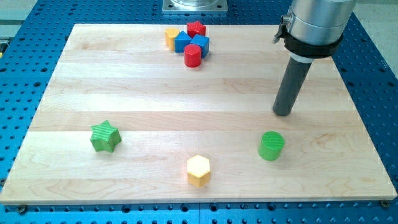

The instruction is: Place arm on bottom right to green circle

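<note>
Green circle [271,145], a short cylinder, sits toward the board's bottom right corner, well in from both edges. My tip [283,114] rests just above it and slightly right, apparently not touching. No fingers here, just a bare rod, nothing gripped. Task is approx. half done: tip still must pass round to the circle's bottom right. Elsewhere: yellow hexagon [198,170] by bottom edge, green star [104,137] toward left edge.
</note>
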You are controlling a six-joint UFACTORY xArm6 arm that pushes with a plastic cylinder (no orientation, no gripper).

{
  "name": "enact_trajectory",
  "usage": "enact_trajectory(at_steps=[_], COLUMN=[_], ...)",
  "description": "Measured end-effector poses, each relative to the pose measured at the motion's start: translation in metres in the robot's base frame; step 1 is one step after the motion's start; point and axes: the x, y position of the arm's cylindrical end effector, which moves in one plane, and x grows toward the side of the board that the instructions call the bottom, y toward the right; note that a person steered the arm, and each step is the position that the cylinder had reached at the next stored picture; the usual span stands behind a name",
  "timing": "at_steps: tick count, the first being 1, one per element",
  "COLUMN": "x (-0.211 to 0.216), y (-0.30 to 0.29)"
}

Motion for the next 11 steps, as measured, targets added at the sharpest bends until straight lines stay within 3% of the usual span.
enact_trajectory(at_steps=[7,8,9,11], x=[0.000,0.025,0.082,0.152], y=[0.017,0.018,0.018,0.014])
